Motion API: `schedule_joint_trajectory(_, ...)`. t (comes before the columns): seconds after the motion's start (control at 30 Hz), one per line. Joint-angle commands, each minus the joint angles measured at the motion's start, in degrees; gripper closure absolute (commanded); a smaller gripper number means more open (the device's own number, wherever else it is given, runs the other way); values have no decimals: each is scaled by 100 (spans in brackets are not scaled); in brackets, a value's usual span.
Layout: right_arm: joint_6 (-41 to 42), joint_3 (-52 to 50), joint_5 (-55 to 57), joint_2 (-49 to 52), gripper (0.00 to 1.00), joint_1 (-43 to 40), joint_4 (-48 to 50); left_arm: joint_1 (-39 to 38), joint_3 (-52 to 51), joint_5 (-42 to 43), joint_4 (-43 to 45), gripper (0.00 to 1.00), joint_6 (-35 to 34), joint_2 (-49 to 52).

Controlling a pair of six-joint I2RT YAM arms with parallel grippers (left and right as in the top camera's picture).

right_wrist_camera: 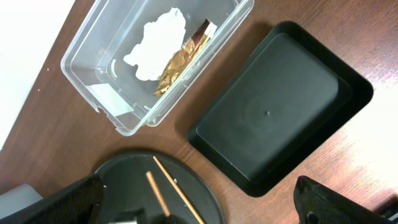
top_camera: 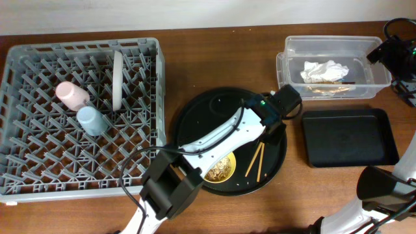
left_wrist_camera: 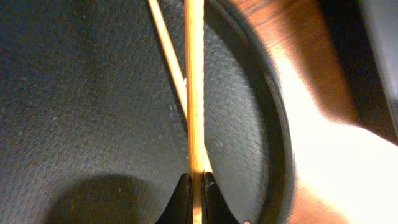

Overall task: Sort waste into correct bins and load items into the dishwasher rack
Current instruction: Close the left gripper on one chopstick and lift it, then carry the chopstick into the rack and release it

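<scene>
- The grey rack (top_camera: pixel 26 162) fills the left end of the table, from near the back edge to near the front edge.
- A pink cup (top_camera: pixel 71 95) and a blue cup (top_camera: pixel 91 120) sit among the pegs in its left half, close together, the pink one further back.
- A grey plate (top_camera: pixel 117 80) stands on edge between pegs, right of the cups.
- A round black tray (top_camera: pixel 195 117) lies mid-table, toward the front edge.
- A yellow bowl (top_camera: pixel 220 169) sits at the front of this tray, partly under the left arm.
- The left gripper (left_wrist_camera: pixel 195 186) is low over the right part of the tray, pressed together on one of the chopsticks (left_wrist_camera: pixel 194 93); the other crosses beside it on the tray.
- A clear tub (top_camera: pixel 374 78) stands near the back right corner, holding a white napkin (top_camera: pixel 324 70) and brown scraps (top_camera: pixel 328 90) touching it.
- A black rectangular tray (top_camera: pixel 350 136) lies just in front of the tub.
- The right gripper (right_wrist_camera: pixel 199 183) hangs high above this end, spread wide, holding nothing.
</scene>
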Motion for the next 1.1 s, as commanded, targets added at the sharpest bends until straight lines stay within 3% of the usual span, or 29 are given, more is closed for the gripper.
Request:
schedule_joint_trajectory(0.0,31,-2,76,0,1,-20,-33,164,498,-101,-310,99,9,-614)
schedule_joint_trajectory(0.27,31,-2,76,0,1,-20,-33,1552,728,-2199,-1360,99,431,-1751)
schedule_joint_trajectory(0.43,31,-2,76,0,1,-20,-31,2568,658,-2072,-1449,99,1353,-1803)
schedule_joint_trajectory(0.6,31,-2,76,0,1,-20,-31,3606,562,-872,-1139,99,1969,-1683)
schedule_joint_trajectory(0.8,31,-2,76,0,1,-20,-33,4291,557,-649,-820,99,1967,-1292)
schedule_joint_trajectory(1.07,31,-2,76,0,1,-20,-33,4437,557,-345,-546,99,1965,-841)
